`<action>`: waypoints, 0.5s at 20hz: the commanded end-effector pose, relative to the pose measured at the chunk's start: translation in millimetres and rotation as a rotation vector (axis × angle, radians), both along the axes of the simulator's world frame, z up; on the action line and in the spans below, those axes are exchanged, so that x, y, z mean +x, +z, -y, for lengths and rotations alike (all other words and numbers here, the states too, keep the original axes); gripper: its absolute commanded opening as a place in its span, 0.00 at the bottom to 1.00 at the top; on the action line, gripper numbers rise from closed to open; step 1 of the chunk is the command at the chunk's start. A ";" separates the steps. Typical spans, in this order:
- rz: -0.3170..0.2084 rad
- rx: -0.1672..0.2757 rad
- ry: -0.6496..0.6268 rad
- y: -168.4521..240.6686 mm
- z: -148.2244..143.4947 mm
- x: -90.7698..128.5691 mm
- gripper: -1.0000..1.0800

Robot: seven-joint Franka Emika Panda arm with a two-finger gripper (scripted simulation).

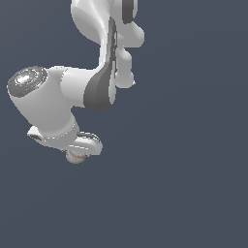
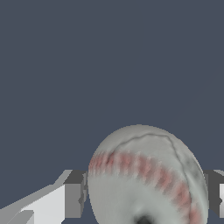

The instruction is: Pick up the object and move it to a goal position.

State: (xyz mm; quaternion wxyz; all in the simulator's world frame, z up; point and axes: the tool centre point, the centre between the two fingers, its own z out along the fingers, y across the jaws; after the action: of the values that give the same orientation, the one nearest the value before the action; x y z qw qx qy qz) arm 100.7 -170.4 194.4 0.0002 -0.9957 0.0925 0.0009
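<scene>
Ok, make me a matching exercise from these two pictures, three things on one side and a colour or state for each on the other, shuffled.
Things:
1. baseball
2. gripper
3. background

Descriptions:
A. plain dark blue-grey
B. off-white with red stitching
C. fingers on either side of the ball

Pairs: 1-B, 2-C, 3-A

Flat, even simulator light, no cast shadows; the close ball (image 2: 146,177) renders soft and blurry.

red-stitched off-white ball (image 2: 146,175) between fingers (image 2: 73,199)
</scene>
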 end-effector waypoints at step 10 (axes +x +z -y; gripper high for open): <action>0.002 -0.001 0.001 27.7 47.2 15.1 0.00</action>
State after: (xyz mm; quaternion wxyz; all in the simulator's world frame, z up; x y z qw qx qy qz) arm 114.0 -214.0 218.3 0.0002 -0.9957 0.0923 0.0012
